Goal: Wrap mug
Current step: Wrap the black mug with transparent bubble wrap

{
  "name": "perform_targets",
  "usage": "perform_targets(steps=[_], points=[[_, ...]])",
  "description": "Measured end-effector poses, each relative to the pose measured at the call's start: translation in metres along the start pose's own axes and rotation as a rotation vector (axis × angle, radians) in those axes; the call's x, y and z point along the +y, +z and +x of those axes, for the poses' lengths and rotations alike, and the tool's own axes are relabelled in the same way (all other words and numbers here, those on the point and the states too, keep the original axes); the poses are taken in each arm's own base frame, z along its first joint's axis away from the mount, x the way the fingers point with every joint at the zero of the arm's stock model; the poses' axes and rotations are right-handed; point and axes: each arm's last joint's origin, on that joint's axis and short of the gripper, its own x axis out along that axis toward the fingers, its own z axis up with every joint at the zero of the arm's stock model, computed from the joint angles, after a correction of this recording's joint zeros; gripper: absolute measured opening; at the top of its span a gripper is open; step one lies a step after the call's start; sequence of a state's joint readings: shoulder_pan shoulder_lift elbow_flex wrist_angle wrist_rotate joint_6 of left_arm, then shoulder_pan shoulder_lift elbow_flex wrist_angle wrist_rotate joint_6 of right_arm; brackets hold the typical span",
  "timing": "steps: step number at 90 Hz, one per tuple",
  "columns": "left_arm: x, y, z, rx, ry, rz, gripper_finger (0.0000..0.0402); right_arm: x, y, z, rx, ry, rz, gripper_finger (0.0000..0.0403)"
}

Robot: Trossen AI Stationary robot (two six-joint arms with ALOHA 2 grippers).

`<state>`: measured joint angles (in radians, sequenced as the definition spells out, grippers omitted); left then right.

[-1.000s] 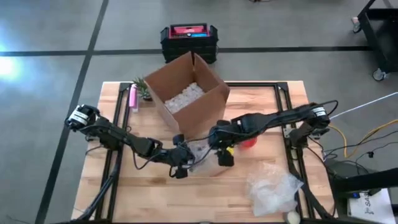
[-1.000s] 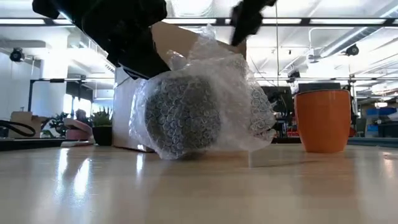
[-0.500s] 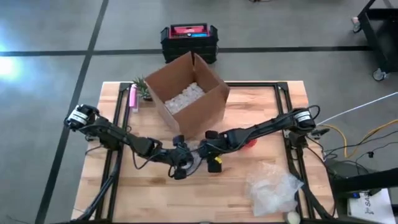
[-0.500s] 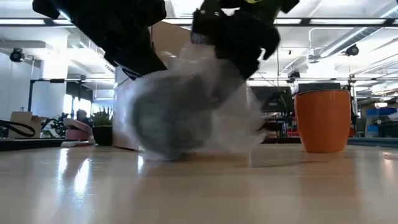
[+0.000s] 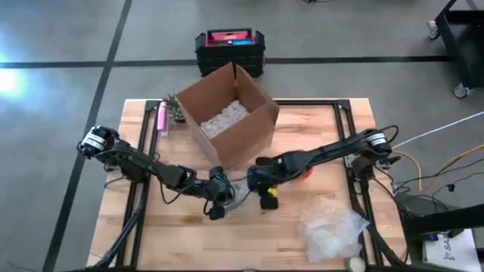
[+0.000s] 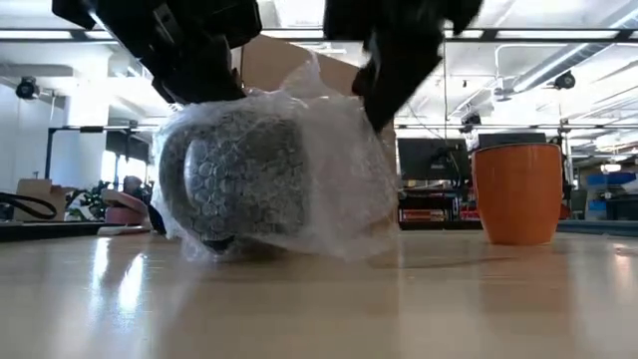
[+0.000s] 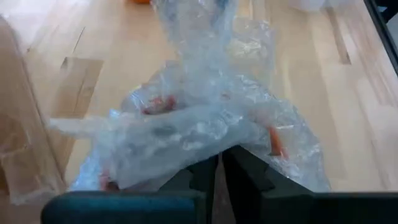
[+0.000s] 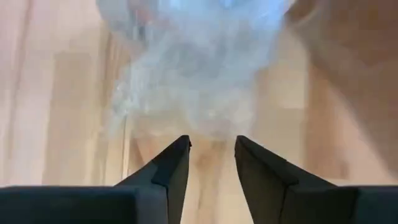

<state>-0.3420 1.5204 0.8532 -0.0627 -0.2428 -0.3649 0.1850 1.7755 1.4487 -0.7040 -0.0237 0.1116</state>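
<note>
Bright overhead lighting, tabletop (image 6: 319, 299) glare in low view, right wrist view motion-blurred.

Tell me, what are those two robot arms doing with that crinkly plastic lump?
They are wrapping a mug in clear bubble wrap in the middle of the wooden table. The left end effector is pinched shut on a fold of the wrap. The right end effector hangs open just above the bundle. An orange mug stands unwrapped nearby, and an open cardboard box sits behind.
</note>
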Motion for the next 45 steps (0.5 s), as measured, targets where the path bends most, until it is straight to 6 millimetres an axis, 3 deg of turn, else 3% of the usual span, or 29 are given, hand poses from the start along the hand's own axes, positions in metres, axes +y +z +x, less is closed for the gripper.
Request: perform_targets(steps=[19,34,45], points=[[0.000,0.000,0.000,-0.002,-0.001,0.005,0.0020,0.010,0.031,0.000,-0.318,0.038,-0.077,0.0063],[0.000,0.000,0.000,-0.001,-0.001,0.006,0.0020,0.003,0.028,0.043,-0.267,0.017,-0.082,0.0013],[0.000,0.000,-0.003,-0.001,-0.002,0.005,0.0020,0.000,0.026,0.055,-0.235,-0.007,-0.074,0.0005]])
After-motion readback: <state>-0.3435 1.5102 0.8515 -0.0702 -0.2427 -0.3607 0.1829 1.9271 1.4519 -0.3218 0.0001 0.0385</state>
